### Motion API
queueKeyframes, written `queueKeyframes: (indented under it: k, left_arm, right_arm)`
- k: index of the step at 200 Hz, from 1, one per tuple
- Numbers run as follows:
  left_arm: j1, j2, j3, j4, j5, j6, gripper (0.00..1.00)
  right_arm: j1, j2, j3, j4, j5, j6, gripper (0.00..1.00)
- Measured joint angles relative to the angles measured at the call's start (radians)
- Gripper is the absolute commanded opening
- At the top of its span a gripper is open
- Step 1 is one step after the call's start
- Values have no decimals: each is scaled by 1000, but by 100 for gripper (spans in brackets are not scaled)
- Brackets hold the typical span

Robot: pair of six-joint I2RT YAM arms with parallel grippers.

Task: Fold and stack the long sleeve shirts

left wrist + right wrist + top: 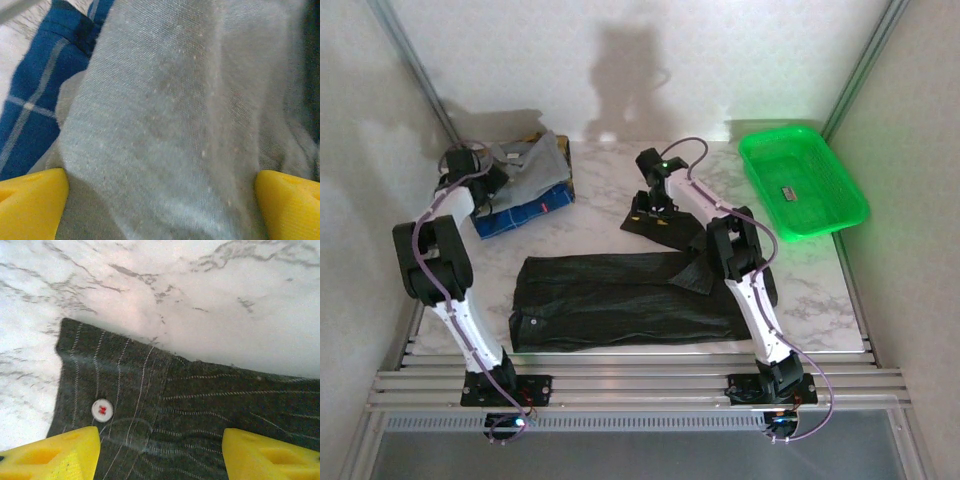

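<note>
My left claw (pixel 160 200) hangs at the far left over the grey shirt (pixel 165 110), fingers spread wide with cloth between them and nothing pinched. That shirt lies crumpled on a blue plaid cloth (pixel 35 100). The dark shirt (pixel 620 300) lies spread in the middle of the table (pixel 200 300), one sleeve reaching toward the far side. My right claw (pixel 160 450) is apart too, straddling the cuff (pixel 125 390) by its white button (pixel 102 410). The basket (pixel 810 165) sits far right.
</note>
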Motion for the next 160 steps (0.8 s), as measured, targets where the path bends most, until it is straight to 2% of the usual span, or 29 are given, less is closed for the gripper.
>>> queueKeyframes:
  k: [48, 57, 83, 119, 160]
  left_arm:
    - [0, 139, 103, 37, 28, -14, 95]
    - [1, 154, 141, 34, 31, -14, 94]
    - [0, 174, 247, 24, 39, -18, 98]
    - [0, 97, 272, -6, 25, -33, 100]
    - [0, -114, 286, -93, -35, -33, 100]
  right_arm:
    - [30, 45, 82, -38, 90, 53, 59]
    - [36, 48, 87, -44, 115, 63, 54]
    - [43, 66, 113, -69, 166, 93, 23]
    - [43, 63, 109, -32, 161, 102, 5]
    - [42, -34, -34, 97, 29, 40, 2]
